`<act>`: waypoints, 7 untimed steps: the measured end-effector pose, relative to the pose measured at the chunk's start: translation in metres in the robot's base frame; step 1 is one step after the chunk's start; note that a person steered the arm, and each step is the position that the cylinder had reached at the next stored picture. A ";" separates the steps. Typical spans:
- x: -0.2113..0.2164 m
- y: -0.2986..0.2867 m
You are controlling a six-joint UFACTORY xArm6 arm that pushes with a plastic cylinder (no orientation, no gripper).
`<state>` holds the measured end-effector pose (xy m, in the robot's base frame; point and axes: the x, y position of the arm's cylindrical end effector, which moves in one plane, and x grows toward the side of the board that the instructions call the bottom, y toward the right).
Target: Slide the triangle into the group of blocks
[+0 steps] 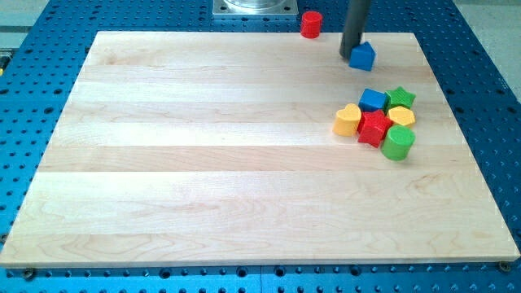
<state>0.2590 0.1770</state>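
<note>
A blue triangle block [364, 55] lies near the view's top right of the wooden board [203, 163]. My tip [350, 55] touches its left side; the dark rod rises to the view's top. Below it sits a tight group: a blue block [373, 99], a green star [400, 98], a yellow heart [348, 120], a red star-like block [374, 128], a yellow block [401, 115] and a green cylinder [398, 143]. The triangle stands apart from the group, above it.
A red cylinder [311, 24] stands at the board's top edge, left of the rod. A blue perforated table [488, 98] surrounds the board. A metal base [254, 7] shows at the top centre.
</note>
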 end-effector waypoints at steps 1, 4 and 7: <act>0.008 0.020; 0.102 0.041; 0.102 0.020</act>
